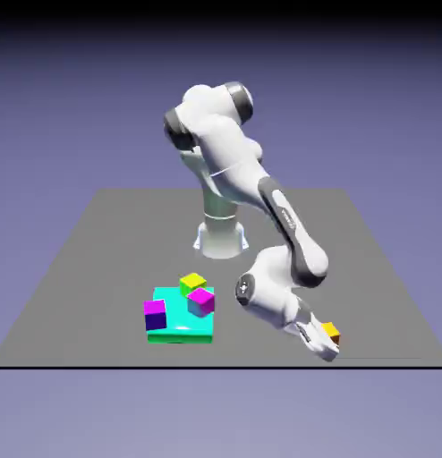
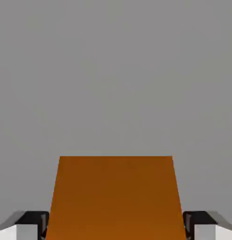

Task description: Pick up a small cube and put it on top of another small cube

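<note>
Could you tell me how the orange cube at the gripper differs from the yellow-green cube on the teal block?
The orange cube has an orange top and lies on the grey table between the closed fingers of the gripper; the yellow-green cube is one colour and untouched. The orange cube sits low at the exterior view's right; the yellow-green cube sits raised on the teal block. Both look similar in size.

Shared: small cube [image 1: 331, 332] [image 2: 115, 197], exterior view.

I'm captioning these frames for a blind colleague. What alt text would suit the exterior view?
A white robot arm bends low over a grey table, its hand shut on a small orange cube near the front edge. To the exterior view's left, two magenta-topped cubes and a yellow-green cube sit on a flat cyan block.
</note>
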Motion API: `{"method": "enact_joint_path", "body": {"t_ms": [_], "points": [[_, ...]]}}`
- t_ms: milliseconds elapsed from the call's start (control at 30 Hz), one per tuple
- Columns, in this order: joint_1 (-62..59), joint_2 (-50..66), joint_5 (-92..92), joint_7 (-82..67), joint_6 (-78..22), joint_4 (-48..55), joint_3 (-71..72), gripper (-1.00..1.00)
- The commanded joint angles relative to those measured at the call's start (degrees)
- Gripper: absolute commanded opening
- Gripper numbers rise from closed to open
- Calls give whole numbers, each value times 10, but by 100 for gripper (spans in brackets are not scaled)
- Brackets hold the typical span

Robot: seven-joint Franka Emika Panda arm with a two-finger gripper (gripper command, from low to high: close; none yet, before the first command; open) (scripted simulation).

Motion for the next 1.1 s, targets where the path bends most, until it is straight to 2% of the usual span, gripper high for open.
{"method": "enact_joint_path", "body": {"t_ms": [0, 767, 833, 1000, 1033, 1067], "points": [[-10, -21, -5, 7, -17, -7, -1, -100], [150, -132, -396, -357, -581, 168, -434, -100], [153, -133, -401, -362, -588, 170, -441, -100], [162, -134, -394, -370, -495, 75, -436, -100], [162, -134, -394, -370, -495, 75, -436, 100], [162, -134, -394, -370, -495, 75, -436, 100]]}}
